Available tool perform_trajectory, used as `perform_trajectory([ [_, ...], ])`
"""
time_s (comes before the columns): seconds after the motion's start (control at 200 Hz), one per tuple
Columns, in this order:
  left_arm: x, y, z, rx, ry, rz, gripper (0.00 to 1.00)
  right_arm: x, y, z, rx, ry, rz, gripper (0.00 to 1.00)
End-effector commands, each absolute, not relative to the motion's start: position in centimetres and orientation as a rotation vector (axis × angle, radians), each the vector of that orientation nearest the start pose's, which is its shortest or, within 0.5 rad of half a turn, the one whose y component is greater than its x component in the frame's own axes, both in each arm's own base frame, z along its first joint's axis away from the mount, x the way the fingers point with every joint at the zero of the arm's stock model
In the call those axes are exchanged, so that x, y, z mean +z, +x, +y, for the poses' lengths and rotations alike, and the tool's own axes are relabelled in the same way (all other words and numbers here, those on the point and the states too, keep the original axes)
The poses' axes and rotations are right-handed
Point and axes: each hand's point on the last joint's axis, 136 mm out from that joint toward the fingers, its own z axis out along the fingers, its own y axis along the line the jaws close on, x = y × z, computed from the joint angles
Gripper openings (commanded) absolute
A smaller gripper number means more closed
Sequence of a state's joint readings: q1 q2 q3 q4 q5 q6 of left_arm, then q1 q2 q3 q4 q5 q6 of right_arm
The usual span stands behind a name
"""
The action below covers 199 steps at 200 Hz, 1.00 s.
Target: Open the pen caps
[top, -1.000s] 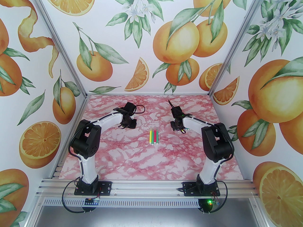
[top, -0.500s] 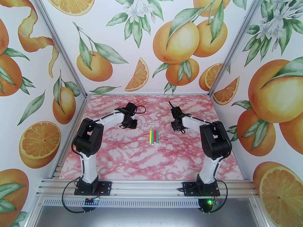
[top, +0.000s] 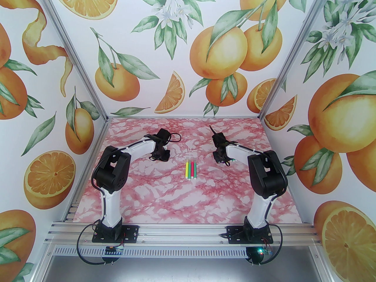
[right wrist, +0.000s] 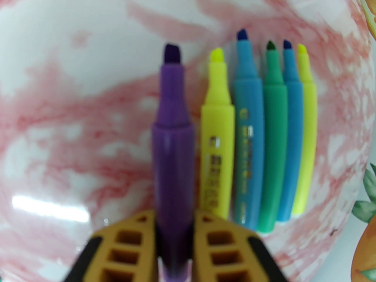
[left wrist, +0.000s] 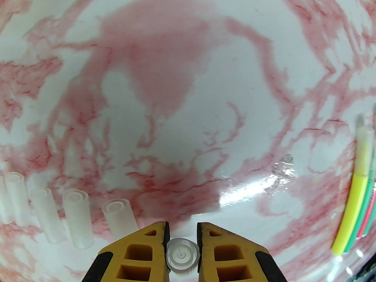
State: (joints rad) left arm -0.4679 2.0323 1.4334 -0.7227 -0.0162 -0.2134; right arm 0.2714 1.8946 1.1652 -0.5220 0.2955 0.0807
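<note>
Left gripper (left wrist: 182,235) clamped clear round plastic pen cap (left wrist: 182,257); right gripper (right wrist: 174,220) clamped uncapped purple felt-tip pen (right wrist: 171,145), five uncapped coloured pens (right wrist: 249,128) just right.

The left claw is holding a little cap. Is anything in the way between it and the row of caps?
Nothing visible is. The held cap sits in the left gripper, and the row of caps lies on the table close beside it, with no object between.

Two white-shelled robot arms (top: 109,207), chunky black joint housings (top: 113,169), thin black cables (top: 179,137) looping at the wrists, black screwed-down base plates (top: 130,233), ochre moulded gripper fingers (left wrist: 141,247) (hollow square cells, black-edged).
</note>
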Motion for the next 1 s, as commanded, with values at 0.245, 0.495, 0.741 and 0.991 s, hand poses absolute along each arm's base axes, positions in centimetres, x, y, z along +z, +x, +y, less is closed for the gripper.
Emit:
perform_trajectory([
  [0.245, 1.8, 39.9, -18.9, -0.003, 0.378, 2.876, 0.03, 1.7, 40.1, 5.1, -0.376, -0.171, 2.762, 0.20],
  [0.495, 1.5, 40.0, -18.3, 0.051, 0.373, 2.873, 0.14, 1.8, 40.2, 4.9, -0.389, -0.163, 2.756, 0.24],
  [0.741, 1.5, 39.9, -18.0, 0.070, 0.373, 2.874, 0.21, 1.9, 40.2, 4.8, -0.401, -0.158, 2.752, 0.30],
  [0.991, 2.0, 40.0, -18.2, 0.058, 0.370, 2.865, 0.30, 2.3, 40.2, 4.7, -0.405, -0.155, 2.743, 0.31],
])
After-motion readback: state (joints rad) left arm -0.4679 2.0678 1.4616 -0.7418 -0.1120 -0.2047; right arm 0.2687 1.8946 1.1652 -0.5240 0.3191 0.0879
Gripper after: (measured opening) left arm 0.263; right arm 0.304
